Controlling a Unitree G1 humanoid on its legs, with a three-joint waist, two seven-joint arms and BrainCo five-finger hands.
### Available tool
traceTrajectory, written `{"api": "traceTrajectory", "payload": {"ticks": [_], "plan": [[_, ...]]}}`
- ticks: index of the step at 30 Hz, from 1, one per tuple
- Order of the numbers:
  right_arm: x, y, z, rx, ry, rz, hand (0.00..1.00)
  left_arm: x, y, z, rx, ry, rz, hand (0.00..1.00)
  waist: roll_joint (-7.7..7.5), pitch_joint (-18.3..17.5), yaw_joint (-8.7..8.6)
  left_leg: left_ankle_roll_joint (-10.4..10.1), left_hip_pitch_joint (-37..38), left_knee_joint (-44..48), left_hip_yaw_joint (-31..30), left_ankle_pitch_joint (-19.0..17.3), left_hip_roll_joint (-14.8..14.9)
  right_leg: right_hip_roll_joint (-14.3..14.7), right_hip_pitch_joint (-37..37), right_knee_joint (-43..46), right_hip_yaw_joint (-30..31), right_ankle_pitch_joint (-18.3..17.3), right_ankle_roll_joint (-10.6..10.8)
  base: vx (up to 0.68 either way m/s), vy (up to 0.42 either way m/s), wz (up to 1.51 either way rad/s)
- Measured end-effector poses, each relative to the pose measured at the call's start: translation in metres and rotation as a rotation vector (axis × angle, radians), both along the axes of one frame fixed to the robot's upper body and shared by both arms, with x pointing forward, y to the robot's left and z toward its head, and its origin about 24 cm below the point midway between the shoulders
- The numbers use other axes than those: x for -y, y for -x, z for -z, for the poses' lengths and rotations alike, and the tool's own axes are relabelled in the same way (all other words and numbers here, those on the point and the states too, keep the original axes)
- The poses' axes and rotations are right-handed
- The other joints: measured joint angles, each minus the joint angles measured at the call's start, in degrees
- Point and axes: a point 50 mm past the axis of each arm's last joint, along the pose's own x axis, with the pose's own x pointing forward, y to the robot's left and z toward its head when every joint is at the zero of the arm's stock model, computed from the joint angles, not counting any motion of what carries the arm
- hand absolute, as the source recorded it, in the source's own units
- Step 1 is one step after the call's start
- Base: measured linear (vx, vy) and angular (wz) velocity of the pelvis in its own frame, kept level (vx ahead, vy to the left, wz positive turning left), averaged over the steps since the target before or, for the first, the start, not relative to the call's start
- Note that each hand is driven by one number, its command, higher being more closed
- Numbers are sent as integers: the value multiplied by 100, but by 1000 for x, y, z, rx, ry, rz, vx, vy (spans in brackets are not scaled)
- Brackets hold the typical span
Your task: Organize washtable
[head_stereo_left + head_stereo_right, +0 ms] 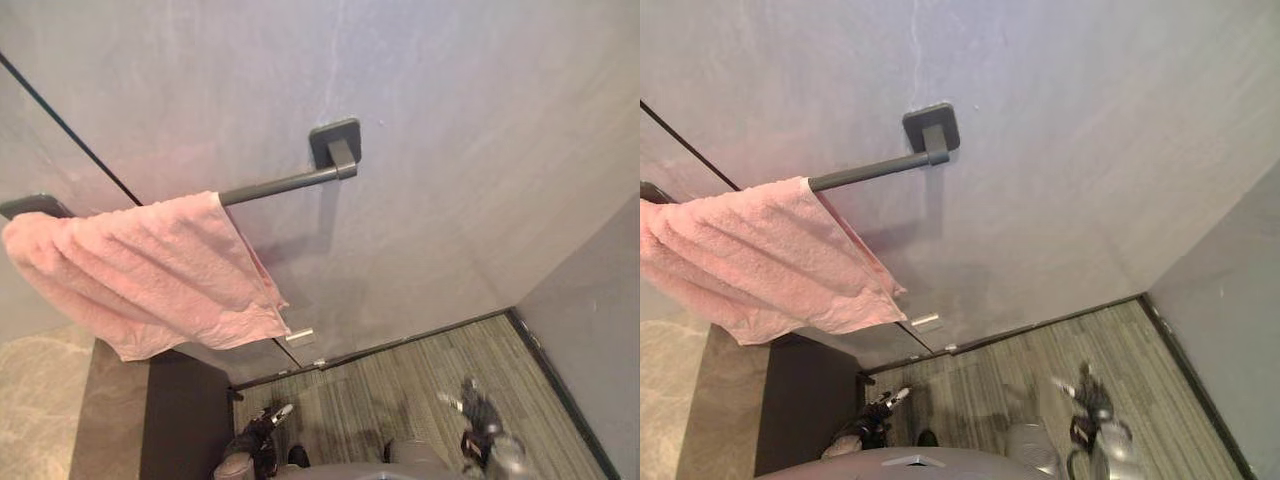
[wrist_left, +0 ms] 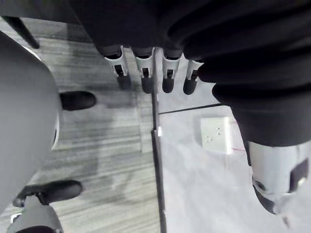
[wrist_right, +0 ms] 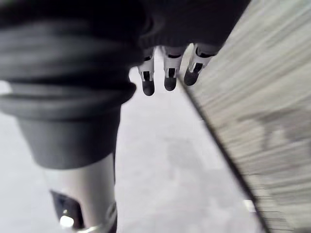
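Observation:
A pink towel [image 1: 150, 275] hangs bunched over the left part of a dark wall bar [image 1: 285, 185], which ends in a square mount [image 1: 336, 145] on the grey wall. Both hands hang low, well below the towel and apart from it. My left hand [image 1: 258, 432] is by the dark cabinet, and its fingers [image 2: 146, 73] are straight and hold nothing. My right hand [image 1: 478, 420] is over the striped floor. Its fingers [image 3: 170, 73] are also straight and empty.
A dark cabinet [image 1: 185, 420] with a stone top [image 1: 40, 400] stands under the towel at the lower left. A white socket sits on the wall below the towel. A grey side wall [image 1: 600, 320] closes the right. The socket [image 2: 217, 136] is low on the wall.

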Motion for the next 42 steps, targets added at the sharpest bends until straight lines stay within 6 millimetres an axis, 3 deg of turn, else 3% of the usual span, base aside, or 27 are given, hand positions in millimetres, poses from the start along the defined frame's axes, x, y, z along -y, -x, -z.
{"api": "traceTrajectory", "payload": {"ticks": [8,10,14,19,23,28,34,42], "plan": [[-36,-24,-65,327,93,-193,0,-16,-7,-10,92,-40,-121,0,-217,-163,6,33,-71,101,-22,31,-116,-184,331,-543,-111,206,70,64,39,11],[-50,-29,-87,442,89,-252,0,-24,-21,-28,225,-69,-159,0,-237,-170,33,70,-86,151,-163,66,-182,-253,449,-600,-208,213,68,-29,38,30],[-68,-33,-108,556,70,-327,0,-34,-39,-57,405,-121,-195,0,-198,-236,140,66,-232,195,-432,113,-193,-295,537,-739,-458,220,59,-75,18,38],[-90,-38,-111,584,21,-429,0,-37,-26,-66,442,-155,-269,0,-172,-257,221,83,-220,117,-636,183,-201,-298,579,-751,-656,208,56,-86,37,25],[-101,-46,-118,618,9,-471,0,-41,-21,-77,479,-214,-260,0,-198,-285,403,121,-242,96,-703,210,-241,-331,585,-757,-708,194,95,-59,55,10],[-108,-57,-126,657,10,-503,0,-45,-34,-99,593,-239,-287,0,-216,-315,468,183,-276,86,-847,254,-350,-425,603,-711,-795,264,152,-19,46,12],[-110,-88,-116,585,37,-511,0,-30,-48,-113,677,-203,-233,0,-214,-320,467,230,-272,-32,-979,389,-455,-556,531,-434,-949,142,174,-20,23,16],[-114,-108,-129,617,81,-528,0,-24,-57,-128,753,-183,-214,0,-198,-322,497,241,-352,-115,-1000,473,-491,-610,364,-256,-989,94,182,-8,4,4]]}}
